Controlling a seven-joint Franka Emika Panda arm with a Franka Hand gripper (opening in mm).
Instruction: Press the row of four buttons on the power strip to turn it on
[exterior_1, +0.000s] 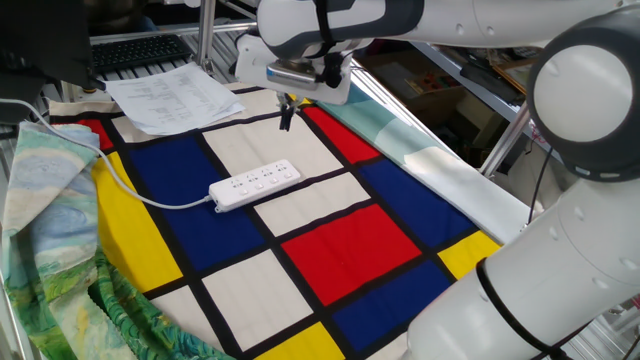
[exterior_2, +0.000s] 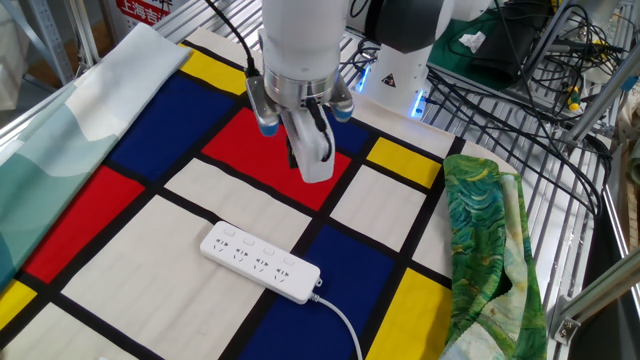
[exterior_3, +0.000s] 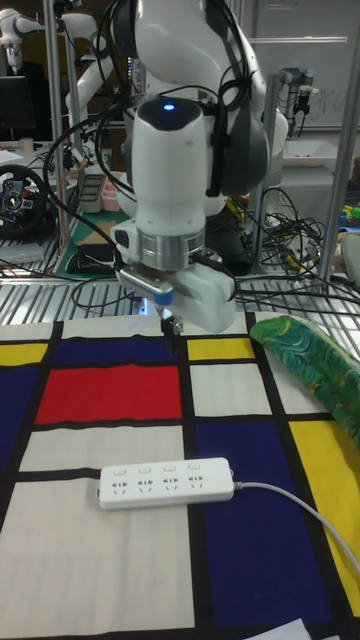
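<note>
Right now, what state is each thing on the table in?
gripper: raised above the cloth, apart from the strip; fingers shut.
power strip: flat on the cloth, untouched, cable attached.
row of four buttons: not being pressed; on or off unreadable.
green patterned cloth: crumpled at the table's edge.
papers: lying flat.

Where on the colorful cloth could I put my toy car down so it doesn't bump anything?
The big red square nearer the robot's base, past the power strip, looks bare, and so does the white square beside it. It is crowded at the far end, where the papers lie, and along the white cable near the green cloth.
</note>
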